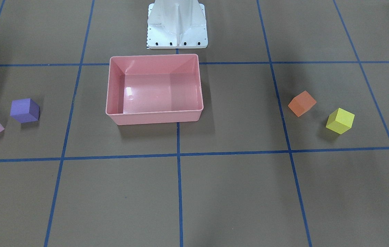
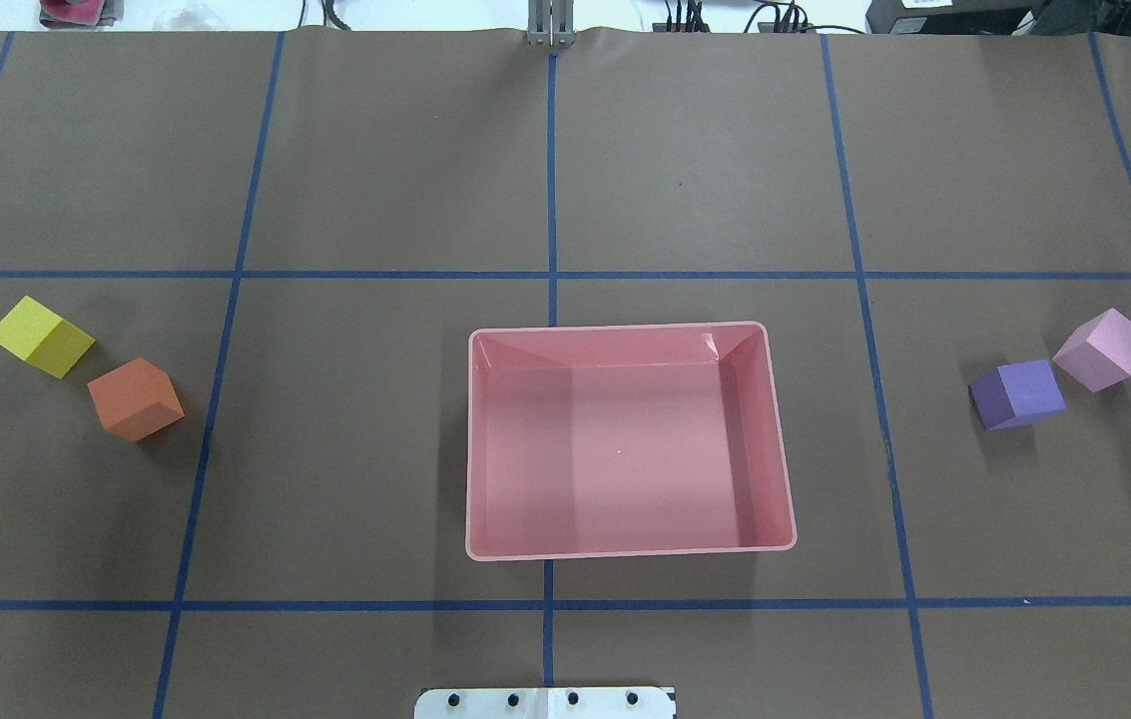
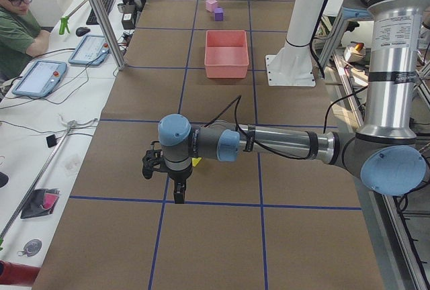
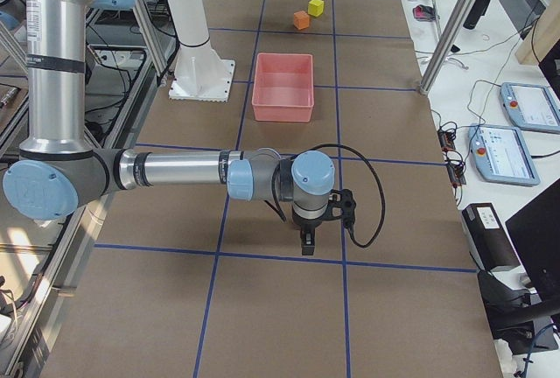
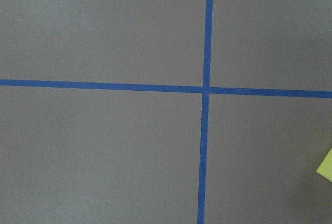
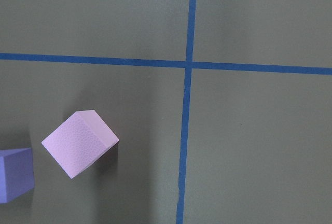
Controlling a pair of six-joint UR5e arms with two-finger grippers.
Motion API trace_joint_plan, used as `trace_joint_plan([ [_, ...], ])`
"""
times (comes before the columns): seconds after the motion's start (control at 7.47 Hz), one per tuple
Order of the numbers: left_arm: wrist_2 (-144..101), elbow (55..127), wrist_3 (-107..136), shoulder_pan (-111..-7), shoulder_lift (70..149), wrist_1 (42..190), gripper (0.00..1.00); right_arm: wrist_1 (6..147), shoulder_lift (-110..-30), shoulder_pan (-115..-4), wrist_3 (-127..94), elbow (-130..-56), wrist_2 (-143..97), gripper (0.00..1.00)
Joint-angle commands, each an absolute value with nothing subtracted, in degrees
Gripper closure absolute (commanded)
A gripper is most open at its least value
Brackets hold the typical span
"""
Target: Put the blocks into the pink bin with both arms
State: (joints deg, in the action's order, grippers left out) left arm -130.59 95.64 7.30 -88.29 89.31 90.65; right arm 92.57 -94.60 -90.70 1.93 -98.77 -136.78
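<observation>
Blocks (image 1: 25, 110): all four sit on the counter (image 2: 565, 150), none in the pink bin (image 2: 625, 327).
Left hand (image 3: 178, 199): hangs over the counter at lower centre of the left side view. I cannot tell how far open it is, but it has hold of nothing.
Right hand (image 4: 306, 249): hangs likewise at centre of the right side view, and its opening cannot be told either.
Nearest blocks: only a corner of the yellow block (image 2: 39, 337) shows at the left wrist frame's right edge. The light pink block (image 2: 1104, 350) lies lower left in the right wrist frame.
Risk, aim: neither hand looks centred on a block, so a straight descent would likely miss or clip a corner.
Risk, angle: every block sits skewed to the blue tape lines (image 2: 552, 180), and a corner pinch could twist it free.
Risk, neighbours: the purple block (image 2: 1017, 393) is just beside the light pink one, and the orange block (image 2: 136, 399) is near the yellow, so a finger may shove the neighbour.
Risk, bin: two arms arriving together could meet over it.
Room: bare counter lies between the bin and each pair, and the white pedestal (image 1: 177, 24) stands just behind the bin.
</observation>
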Motion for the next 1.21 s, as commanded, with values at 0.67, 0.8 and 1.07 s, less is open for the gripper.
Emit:
trace_joint_plan([
  [0.67, -130.69, 98.95, 7.65, -88.24, 89.82, 90.70, 0.00, 91.93, -93.61, -89.39, 1.05, -101.16, -136.23, 0.00],
  [0.8, -130.78, 99.23, 7.65, -86.50, 90.35, 91.75, 0.00, 91.85, -90.73, -86.43, 0.97, -101.86, -134.32, 0.00],
  [1.07, -134.09, 98.79, 7.82, -85.43, 89.91, 95.61, 0.00, 91.32, -88.34, -76.58, -3.40, -101.61, -130.71, 0.00],
])
